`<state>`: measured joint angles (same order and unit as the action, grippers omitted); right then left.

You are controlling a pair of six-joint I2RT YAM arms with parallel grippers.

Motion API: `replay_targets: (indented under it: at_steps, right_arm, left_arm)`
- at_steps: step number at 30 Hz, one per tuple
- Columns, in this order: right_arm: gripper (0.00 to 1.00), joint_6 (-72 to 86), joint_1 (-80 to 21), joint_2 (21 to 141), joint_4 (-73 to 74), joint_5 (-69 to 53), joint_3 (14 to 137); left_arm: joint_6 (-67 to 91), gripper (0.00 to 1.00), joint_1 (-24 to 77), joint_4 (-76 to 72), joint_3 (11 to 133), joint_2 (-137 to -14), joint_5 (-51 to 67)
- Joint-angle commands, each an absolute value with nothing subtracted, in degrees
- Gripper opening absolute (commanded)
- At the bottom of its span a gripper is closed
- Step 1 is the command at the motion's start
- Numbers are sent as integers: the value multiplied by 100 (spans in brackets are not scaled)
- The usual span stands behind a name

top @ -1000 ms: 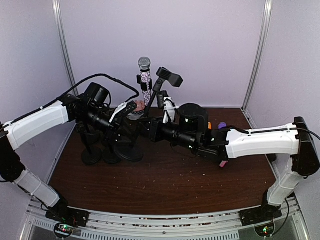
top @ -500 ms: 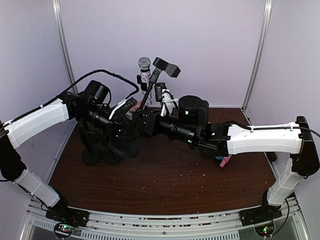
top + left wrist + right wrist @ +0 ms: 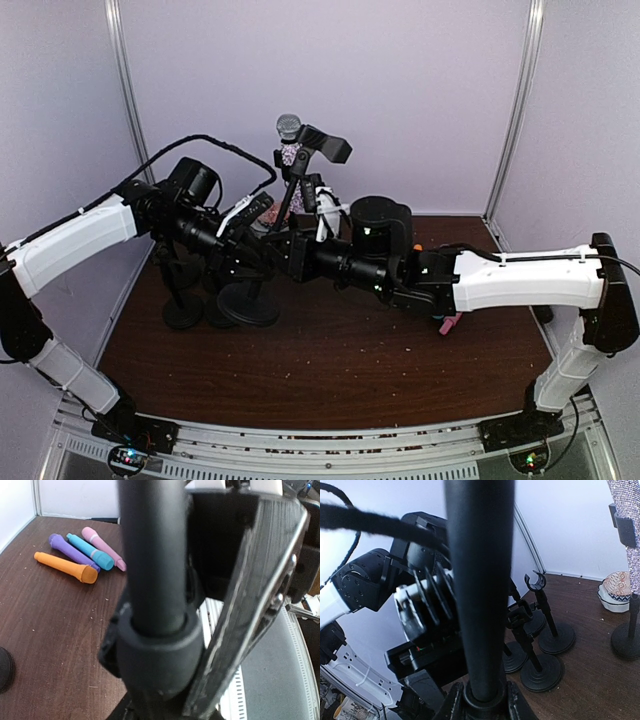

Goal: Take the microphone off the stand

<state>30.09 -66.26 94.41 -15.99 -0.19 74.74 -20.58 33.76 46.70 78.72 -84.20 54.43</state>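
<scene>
- Your right gripper (image 3: pixel 318 195) is clamped on a tilted stand pole (image 3: pixel 480 580); whether your left gripper (image 3: pixel 255 210) grips it is unclear.
- The sparkly microphone (image 3: pixel 291 150) stands clipped upright, far centre, just behind.
- Swing that pole and you could topple it.

Microphone look: the microphone (image 3: pixel 289 140) has a silver mesh head on a glittery, sparkling body.
Microphone pose: upright, head up, at the back of the table close to the rear wall.
Clip: a black clip (image 3: pixel 283 160) wraps around the body partway down.
Stand: the stand (image 3: pixel 633 610) is a slim black pole beneath the microphone, running down to a round black base (image 3: pixel 626 641) that sits flat on the table.
</scene>
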Motion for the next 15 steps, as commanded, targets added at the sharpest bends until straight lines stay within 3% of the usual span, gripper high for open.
replay_targets:
  at_steps: [1, 2, 4, 8, 11, 13, 15]
  right_arm:
    - [0, 2981, -6661, 9326, -2024, -62, 7724]
    - [0, 2969, -6659, 9307, -2025, -59, 7732]
    - [0, 2943, -6659, 9292, -2002, -71, 7754]
    - [0, 2916, -6661, 9281, -1956, -124, 7772]
    - [0, 2914, -6671, 9294, -1922, -190, 7778]
    - [0, 2916, -6677, 9307, -1910, -235, 7779]
    - [0, 2962, -6676, 9323, -1930, -307, 7779]
  left_arm:
    - [-2165, 42, 3395, 4705, 7653, -8341, 5583]
    - [-2150, 48, 3393, 4696, 7613, -8332, 5597]
    - [-2143, 50, 3393, 4678, 7576, -8311, 5576]
    - [-2108, 26, 3393, 4665, 7665, -8297, 5604]
    - [-2067, 14, 3400, 4632, 7757, -8303, 5639]
    - [-2053, 0, 3393, 4633, 7821, -8323, 5667]
    - [-2007, 0, 3393, 4624, 7882, -8325, 5774]
